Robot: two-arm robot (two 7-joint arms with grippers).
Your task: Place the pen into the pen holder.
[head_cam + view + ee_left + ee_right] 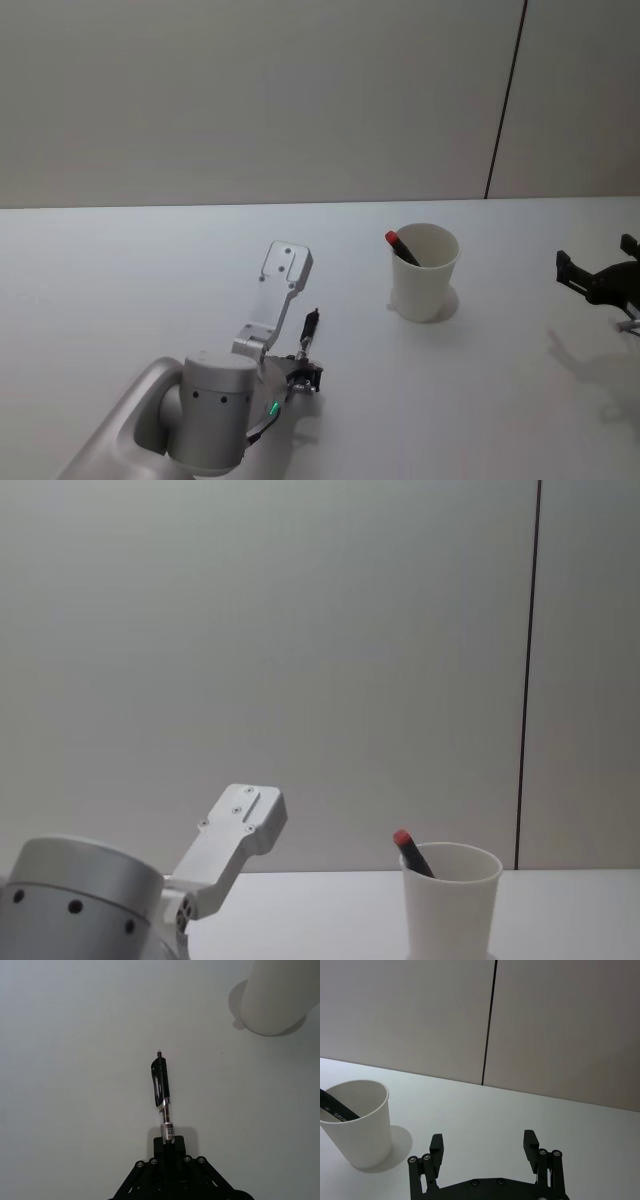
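The left pincer [167, 1142] is closed on 1 end of a black pen [161, 1089], which sticks out straight ahead of it, low over the white worktop [130, 280]. I cannot tell if the pen is clear of the surface. The pen holder [425, 272], a white paper cup, stands well apart toward the robot's right, and 1 red-capped pen [400, 247] leans inside it. The right pincer [598, 278] rests open at the right side of the worktop, away from the cup.

In my judgement the step in hand is to carry the black pen to the cup. To do it well, the arm should first rise above the rim, then turn the pen so its free end points downward. It should come over the free part of the opening, not over the red-capped pen, and let go only when the end is inside. The cup looks light, so a touch on the rim may tip it.
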